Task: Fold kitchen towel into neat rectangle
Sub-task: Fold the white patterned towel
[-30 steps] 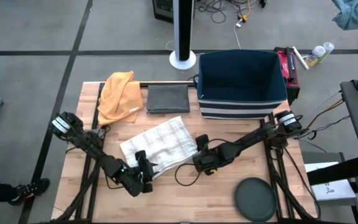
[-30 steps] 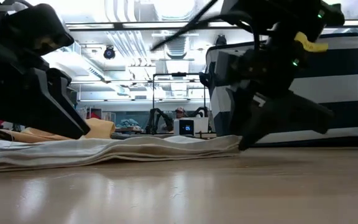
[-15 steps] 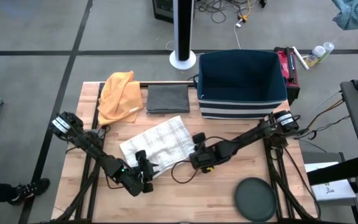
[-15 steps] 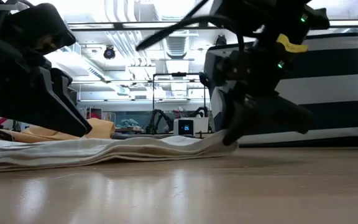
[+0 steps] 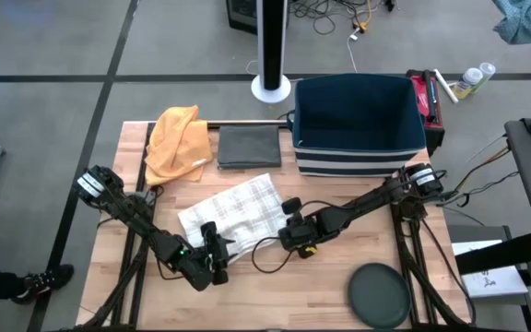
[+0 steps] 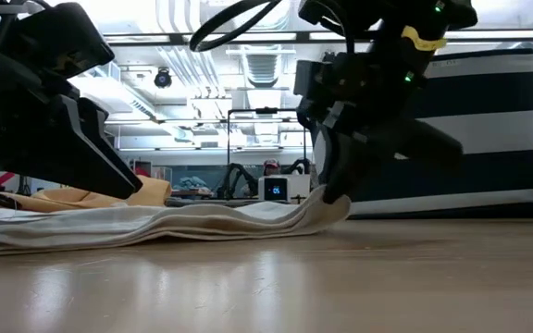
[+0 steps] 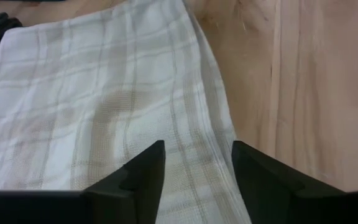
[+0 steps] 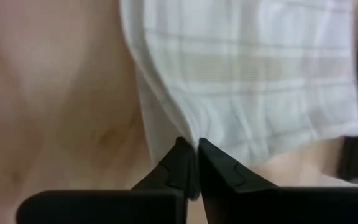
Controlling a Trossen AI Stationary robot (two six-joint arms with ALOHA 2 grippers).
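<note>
I see a wooden table on a grey floor, with a blue bin at the far side, an orange cloth and a folded grey cloth beside it, and a dark disc near my edge. The towel, white with a faint check, lies flat but askew in the middle of the table, between my two arms.

My worry is the right-hand pinch. The right gripper is clamped on only a thin sliver of the towel's edge, so I judge that a quick lift could let the cloth slip out, or drag the whole towel sideways instead of folding it. The other risk is uneven corners: the left side is not gripped yet, so if only one arm lifts, the fold will skew and the rectangle will come out crooked.

The left gripper sits low over the towel's near edge, fingers apart with cloth showing between them, touching or just above it, grasping nothing that I can see.
</note>
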